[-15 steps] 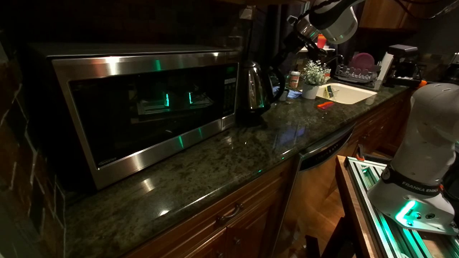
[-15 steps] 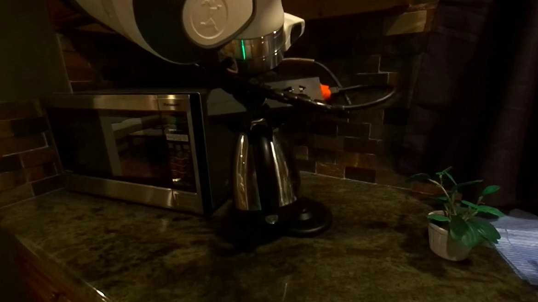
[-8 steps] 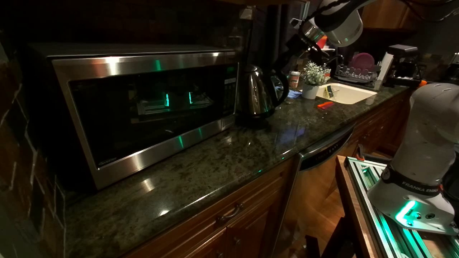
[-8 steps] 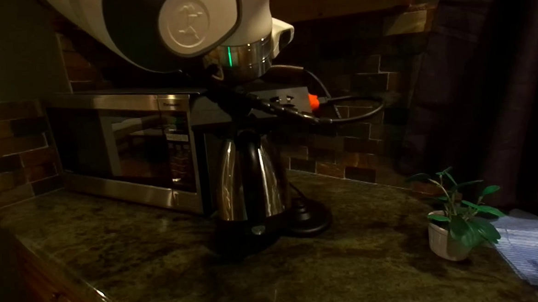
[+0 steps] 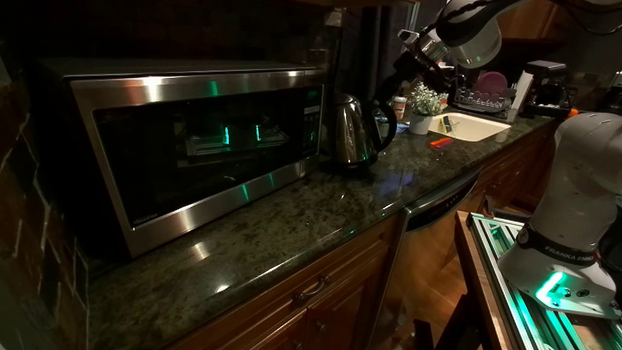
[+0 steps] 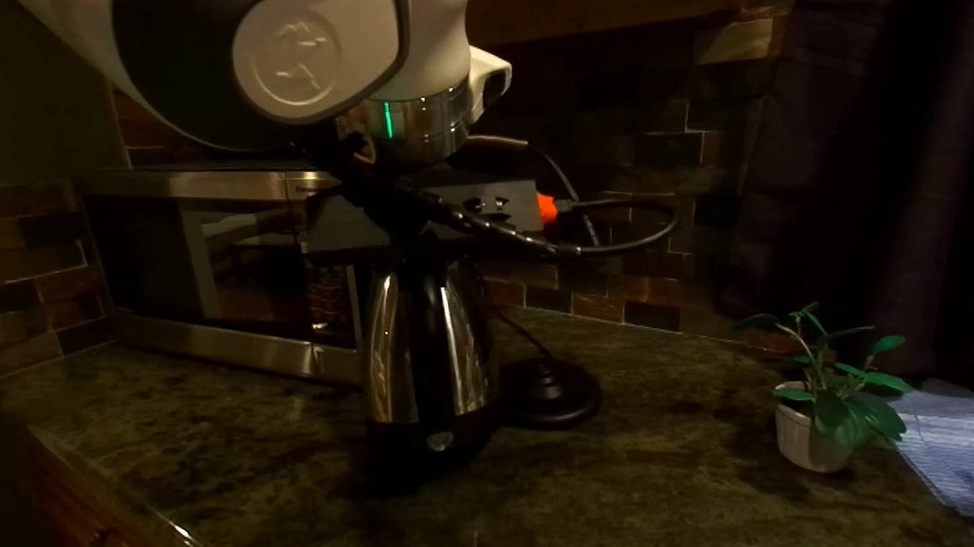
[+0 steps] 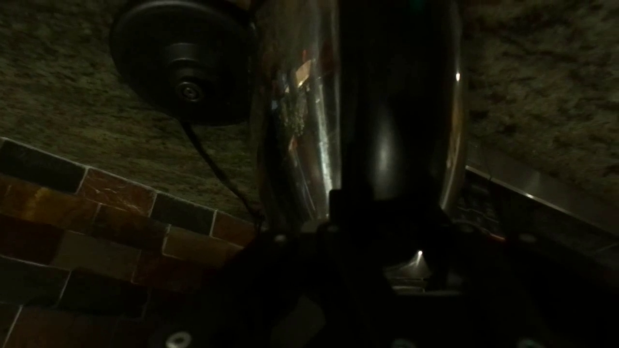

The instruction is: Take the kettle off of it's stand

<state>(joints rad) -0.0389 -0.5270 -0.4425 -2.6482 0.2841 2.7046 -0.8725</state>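
The shiny silver kettle is upright beside the microwave, with its dark loop handle facing away from it. In an exterior view the kettle is apart from its round black stand, which lies on the counter to its right. My gripper is at the top of the handle and is shut on it. In the wrist view the dark fingers close round the handle; the stand lies bare to the left. It is too dark to tell whether the kettle's bottom touches the counter.
The microwave stands close beside the kettle. A cord runs from the stand toward the tiled wall. A small potted plant and a blue cloth lie to the right. A white-flowered pot stands by the sink.
My gripper and the kettle have moved together, leftward and lower in an exterior view, away from the stand and out in front of the microwave's side. More of the stand now shows.
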